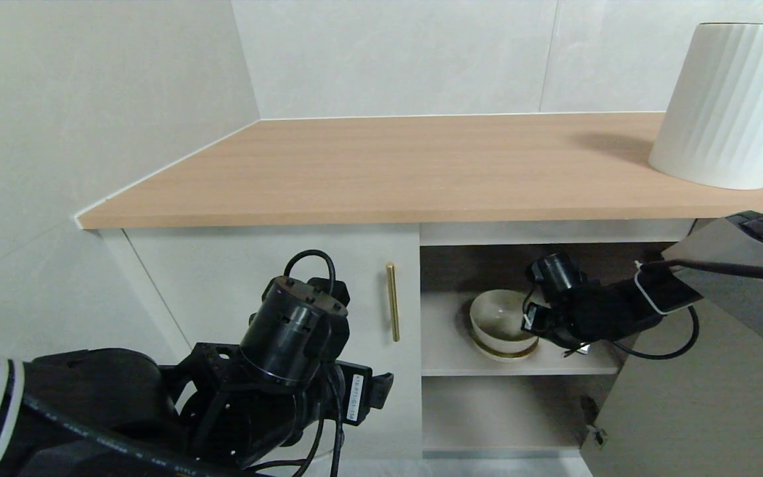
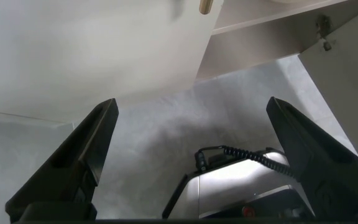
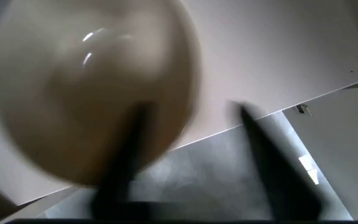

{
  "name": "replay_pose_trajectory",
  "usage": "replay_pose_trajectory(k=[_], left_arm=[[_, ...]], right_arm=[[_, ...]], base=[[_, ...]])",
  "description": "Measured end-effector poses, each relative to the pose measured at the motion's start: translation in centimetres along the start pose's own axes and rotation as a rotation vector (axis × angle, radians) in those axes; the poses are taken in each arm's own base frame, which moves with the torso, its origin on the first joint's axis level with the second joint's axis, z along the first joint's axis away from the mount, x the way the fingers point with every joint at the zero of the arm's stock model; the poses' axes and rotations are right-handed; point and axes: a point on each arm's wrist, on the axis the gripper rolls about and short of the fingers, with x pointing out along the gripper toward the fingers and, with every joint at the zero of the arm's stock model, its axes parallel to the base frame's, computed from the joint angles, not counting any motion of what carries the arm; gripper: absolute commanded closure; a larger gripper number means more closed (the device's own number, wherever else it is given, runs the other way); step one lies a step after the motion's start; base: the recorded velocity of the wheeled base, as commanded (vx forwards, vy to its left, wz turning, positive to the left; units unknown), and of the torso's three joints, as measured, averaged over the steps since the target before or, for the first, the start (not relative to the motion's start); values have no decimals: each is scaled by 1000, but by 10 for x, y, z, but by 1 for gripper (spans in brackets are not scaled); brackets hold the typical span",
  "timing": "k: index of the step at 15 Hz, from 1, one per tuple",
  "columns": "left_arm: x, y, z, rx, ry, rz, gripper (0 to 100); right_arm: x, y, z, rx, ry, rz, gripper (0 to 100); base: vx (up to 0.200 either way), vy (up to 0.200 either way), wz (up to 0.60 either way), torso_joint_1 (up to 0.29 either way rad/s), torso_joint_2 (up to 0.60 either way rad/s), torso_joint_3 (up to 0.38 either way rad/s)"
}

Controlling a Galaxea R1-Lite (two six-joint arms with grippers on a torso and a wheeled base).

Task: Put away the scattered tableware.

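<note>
A cream bowl (image 1: 501,318) with a gold-coloured edge sits on the upper shelf (image 1: 448,354) of the open cupboard. My right gripper (image 1: 532,321) is inside the cupboard at the bowl's right rim. In the right wrist view the bowl (image 3: 92,81) looms close. The right gripper (image 3: 197,149) is open, with one finger (image 3: 129,155) across the bowl's edge and the other off to the side. My left gripper (image 2: 191,162) hangs low in front of the closed left door, open, with only floor between its fingers.
The cupboard's right door (image 1: 706,397) stands swung open beside my right arm. The closed left door carries a gold handle (image 1: 391,301). A white ribbed cylinder (image 1: 726,106) stands on the wooden counter (image 1: 388,172) at the right. The lower shelf (image 1: 501,411) is bare.
</note>
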Motion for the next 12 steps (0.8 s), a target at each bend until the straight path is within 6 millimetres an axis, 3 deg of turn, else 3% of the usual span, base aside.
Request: replay_pose_trajectory(k=[7,9,12], left_arm=[[0,2,0,4,1,7,0],[-2,3,0,23,-1,7,0],[-6,5,-1,29,-8,4,0]], right_arm=[[-21,9,-5,-23,3,43,0],[-45,11,-9,-47,20,95,0],[-98,10,-23,-138,49,200,0]], base=[[0,0,0,0,0,0],[0,0,0,0,0,0],[0,0,0,0,0,0]])
